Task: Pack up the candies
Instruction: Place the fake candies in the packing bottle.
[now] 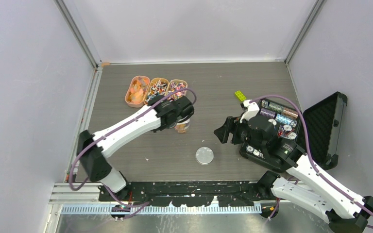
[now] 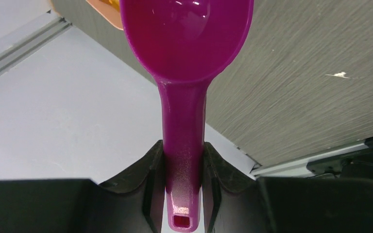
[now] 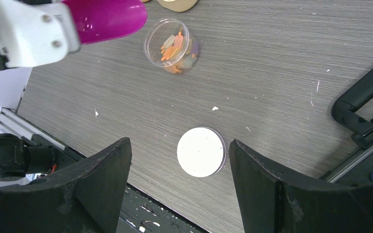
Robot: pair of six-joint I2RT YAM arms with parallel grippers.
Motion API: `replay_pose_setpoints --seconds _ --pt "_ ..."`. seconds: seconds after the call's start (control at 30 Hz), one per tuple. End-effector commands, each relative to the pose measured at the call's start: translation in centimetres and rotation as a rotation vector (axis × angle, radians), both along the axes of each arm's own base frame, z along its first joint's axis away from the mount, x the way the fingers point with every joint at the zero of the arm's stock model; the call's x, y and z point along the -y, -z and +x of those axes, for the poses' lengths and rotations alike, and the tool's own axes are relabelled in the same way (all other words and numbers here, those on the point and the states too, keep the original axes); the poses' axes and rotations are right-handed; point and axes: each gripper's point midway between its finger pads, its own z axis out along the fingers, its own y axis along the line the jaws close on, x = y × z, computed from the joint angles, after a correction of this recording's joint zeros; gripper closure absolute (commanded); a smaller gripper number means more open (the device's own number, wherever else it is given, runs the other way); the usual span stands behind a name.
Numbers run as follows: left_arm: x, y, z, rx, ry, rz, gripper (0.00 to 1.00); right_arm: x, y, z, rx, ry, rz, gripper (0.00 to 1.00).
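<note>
At the left gripper (image 2: pixel 183 189): pinches the slim flat handle of a glossy magenta plastic scoop (image 2: pixel 184 43), oval bowl smooth and shiny. At the right gripper (image 3: pixel 178 145): stands spread wide, matte black fingers (image 3: pixel 102 184) well apart, above a flat round white lid (image 3: pixel 200 151). Higher in that frame, a clear round jar (image 3: pixel 193 54), open-topped, with slim orange candies (image 3: pixel 170 46) inside. Underneath, grey wood-grain tabletop (image 1: pixel 233 87) flecked with white crumbs; around it, pale plain walls (image 1: pixel 29 97). More candies at upper left of the top view, in three separate small containers (image 1: pixel 127 98): orange ones leftmost, mixed colours beside.
</note>
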Motion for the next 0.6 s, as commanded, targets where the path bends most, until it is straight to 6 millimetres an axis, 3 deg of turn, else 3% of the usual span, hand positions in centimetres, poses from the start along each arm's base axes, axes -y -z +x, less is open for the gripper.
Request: replay_pose_setpoints --seconds 0.0,0.27,0.47,0.57 --pt "1.0 -0.2 0.2 0.059 0.033 -0.247 1.0 -0.9 -1.7 0.3 0.039 -0.001 0.098 0.23" --pt "3.7 -1.0 -2.0 0.012 0.042 -0.684 1.0 -3.3 -3.9 1.6 0.036 0.012 0.251 0.25" --pt "4.6 -0.9 -4.2 -0.086 -0.002 -0.89 1.0 -6.2 -7.3 4.1 0.016 0.064 0.456 0.27" --pt "4.9 -0.8 -5.2 -0.123 0.002 -0.962 1.0 -7.4 -7.5 6.0 -0.009 0.119 0.512 0.29"
